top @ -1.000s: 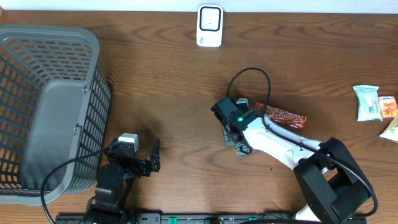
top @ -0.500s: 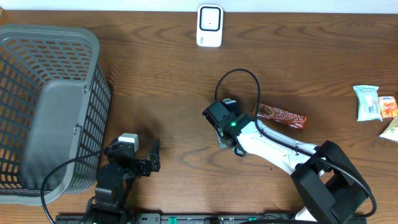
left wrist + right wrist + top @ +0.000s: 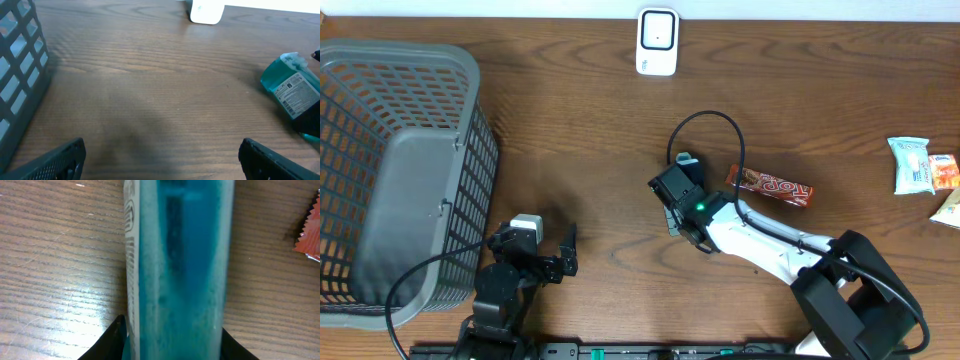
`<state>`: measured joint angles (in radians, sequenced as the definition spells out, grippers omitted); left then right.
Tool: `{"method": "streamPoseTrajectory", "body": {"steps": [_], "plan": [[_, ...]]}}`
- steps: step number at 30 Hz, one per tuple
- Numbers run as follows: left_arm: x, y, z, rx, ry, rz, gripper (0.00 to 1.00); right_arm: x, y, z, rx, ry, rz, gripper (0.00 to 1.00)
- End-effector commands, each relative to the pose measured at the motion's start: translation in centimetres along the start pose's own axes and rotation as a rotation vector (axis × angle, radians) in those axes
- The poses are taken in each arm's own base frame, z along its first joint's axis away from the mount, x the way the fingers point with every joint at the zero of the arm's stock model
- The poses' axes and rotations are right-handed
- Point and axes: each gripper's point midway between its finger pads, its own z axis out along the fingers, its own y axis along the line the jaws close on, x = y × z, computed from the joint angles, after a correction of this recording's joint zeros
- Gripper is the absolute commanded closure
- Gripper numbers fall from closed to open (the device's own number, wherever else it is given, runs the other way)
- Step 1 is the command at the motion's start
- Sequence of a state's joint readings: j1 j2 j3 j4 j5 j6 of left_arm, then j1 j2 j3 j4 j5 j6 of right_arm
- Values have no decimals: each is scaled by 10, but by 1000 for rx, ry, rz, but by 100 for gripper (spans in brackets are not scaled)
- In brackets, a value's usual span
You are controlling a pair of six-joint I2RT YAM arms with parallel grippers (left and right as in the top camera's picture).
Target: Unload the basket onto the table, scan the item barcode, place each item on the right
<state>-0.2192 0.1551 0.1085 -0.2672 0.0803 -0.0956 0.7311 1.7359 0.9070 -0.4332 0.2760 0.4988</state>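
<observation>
Right gripper (image 3: 172, 336) | seemingly grips teal packet (image 3: 180, 255) | red wrapper (image 3: 772, 186) beside | scanner (image 3: 657, 42) apart

Matt wood-grain table (image 3: 570, 130), glossy teal packet (image 3: 180, 255), plastic basket (image 3: 410, 200)

Soft even light; teal packet (image 3: 180, 265) blurred close up.

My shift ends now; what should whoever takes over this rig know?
Left gripper: open, empty, beside the basket.
Right gripper: shut on the teal packet, mid-table, well short of the white scanner at the far edge.
Done: packet gripped.
To do: bring its barcode to the scanner; the red candy bar lies loose beside it.
</observation>
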Motion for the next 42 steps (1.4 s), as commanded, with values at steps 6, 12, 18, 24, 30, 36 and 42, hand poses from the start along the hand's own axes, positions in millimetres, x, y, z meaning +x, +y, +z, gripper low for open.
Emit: {"method": "streamPoseTrajectory", "body": {"steps": [6,12,18,24,30,36,42], "plan": [[13,0,3,7,34,17,2,28,7,10,-60,123,13,90],[13,0,3,7,34,17,2,14,34,-6,-350,211,-39,99],[13,0,3,7,34,17,2,9,47,-32,-736,254,-91,99],[13,0,3,7,34,17,2,-11,40,-60,-1015,186,-76,99],[13,0,3,7,34,17,2,-18,45,-84,-1189,118,-124,99],[13,0,3,7,34,17,2,-9,39,-62,-1034,162,-133,99],[13,0,3,7,34,17,2,-12,46,-68,-1080,143,-144,99]]}}
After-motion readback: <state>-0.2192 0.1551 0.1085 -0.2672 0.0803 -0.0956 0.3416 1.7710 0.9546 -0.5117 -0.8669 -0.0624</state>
